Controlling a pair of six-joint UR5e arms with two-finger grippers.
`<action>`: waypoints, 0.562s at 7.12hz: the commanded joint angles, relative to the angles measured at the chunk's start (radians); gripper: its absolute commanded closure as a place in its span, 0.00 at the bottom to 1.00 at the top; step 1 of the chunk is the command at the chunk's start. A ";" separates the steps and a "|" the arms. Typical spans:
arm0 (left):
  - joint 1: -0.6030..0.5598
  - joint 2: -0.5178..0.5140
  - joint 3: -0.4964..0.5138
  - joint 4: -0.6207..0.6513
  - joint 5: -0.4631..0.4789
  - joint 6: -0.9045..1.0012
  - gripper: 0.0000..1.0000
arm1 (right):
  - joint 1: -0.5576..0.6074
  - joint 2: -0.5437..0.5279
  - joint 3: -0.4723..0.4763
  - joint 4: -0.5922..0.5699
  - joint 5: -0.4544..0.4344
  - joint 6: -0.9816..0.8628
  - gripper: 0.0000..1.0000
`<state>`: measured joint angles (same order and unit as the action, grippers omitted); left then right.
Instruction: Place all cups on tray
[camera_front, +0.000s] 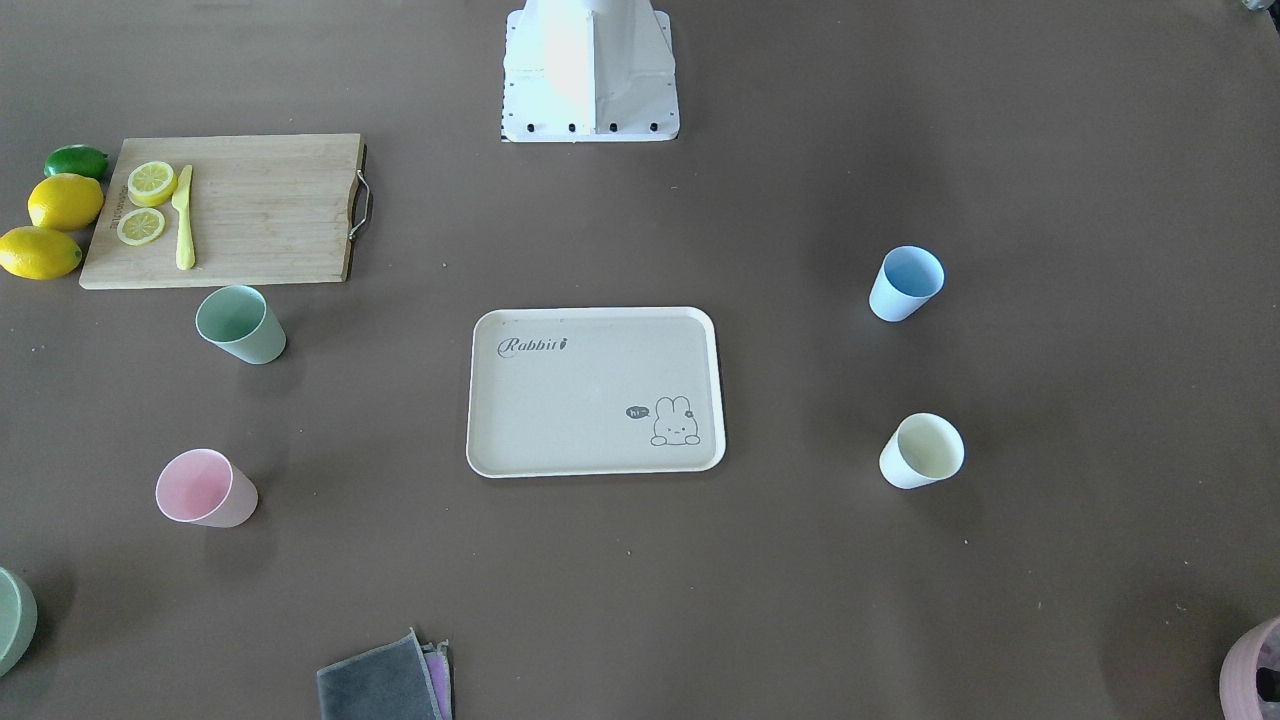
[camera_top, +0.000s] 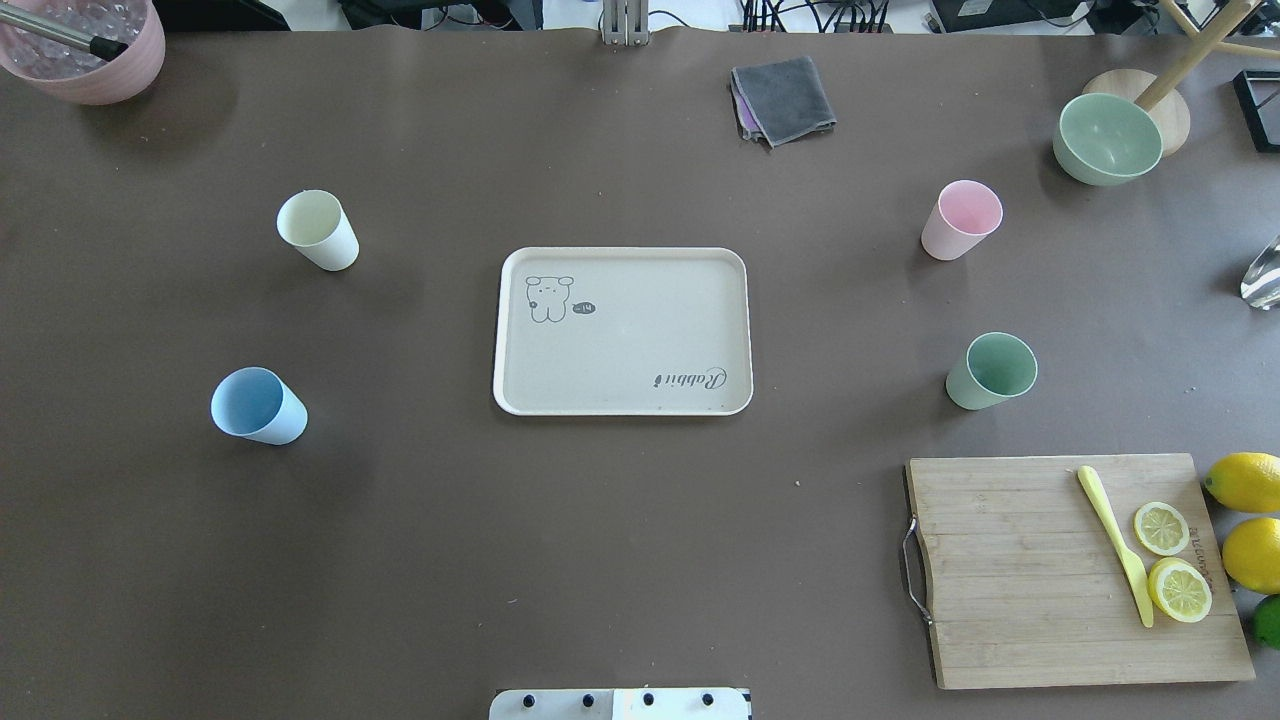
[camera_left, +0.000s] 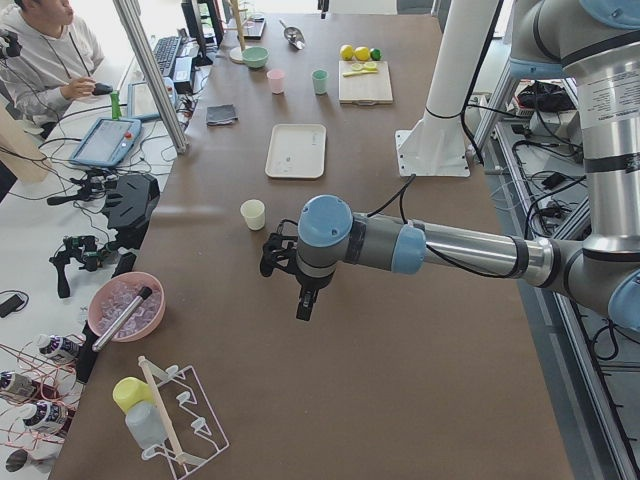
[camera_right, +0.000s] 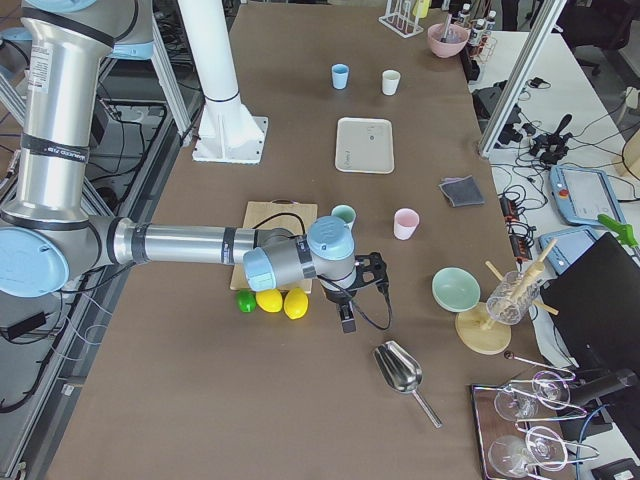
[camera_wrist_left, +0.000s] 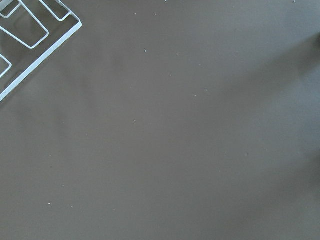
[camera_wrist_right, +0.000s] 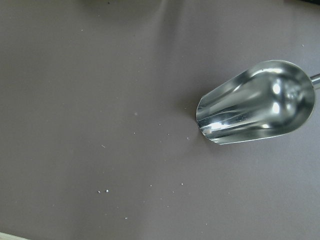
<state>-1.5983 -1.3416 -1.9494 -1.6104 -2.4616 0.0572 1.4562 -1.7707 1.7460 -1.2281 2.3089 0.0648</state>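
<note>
1. The left pincer (camera_left: 302, 305) shows only in the side view. It points down over the worktop (camera_front: 640, 600), and I cannot tell how far open it is, but it holds nothing.
2. The left wrist camera shows bare worktop, with the corner of a white wire rack (camera_wrist_left: 30, 35) at the upper left.
3. The left arm (camera_left: 450, 250) reaches level across the worktop, its wrist bent so the pincer hangs downward, near the cream-yellow cup (camera_left: 253, 214).
4. The right pincer (camera_right: 347, 320) also shows only from the side. It points down, and I cannot tell its opening, but it holds nothing.
5. The right wrist camera looks onto a metal scoop (camera_wrist_right: 257, 102) lying on the worktop.
6. The right arm (camera_right: 180, 243) stretches level along the worktop, its wrist just beside the lemons (camera_right: 283, 302).
7. The tray (camera_front: 580, 400) lies flat in the middle of the worktop.
8. The blue cup (camera_front: 906, 283) and the cream-yellow cup stand upright on the worktop on the robot's left side, well apart from the tray.
9. The green cup (camera_front: 241, 325) and the pink cup (camera_front: 205, 488) stand upright on the robot's right side, also off the tray. The green one is just beside the cutting board (camera_front: 270, 210).
</note>
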 joint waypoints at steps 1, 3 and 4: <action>0.001 0.001 0.001 0.001 -0.003 -0.002 0.02 | -0.007 0.002 -0.022 0.074 0.052 0.004 0.00; 0.003 0.001 0.003 0.001 -0.003 0.000 0.02 | -0.130 0.040 0.013 0.110 0.076 0.218 0.00; 0.006 0.001 0.004 0.001 -0.003 0.001 0.02 | -0.231 0.084 0.016 0.163 0.070 0.384 0.00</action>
<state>-1.5950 -1.3407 -1.9472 -1.6092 -2.4651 0.0566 1.3318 -1.7321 1.7524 -1.1158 2.3743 0.2527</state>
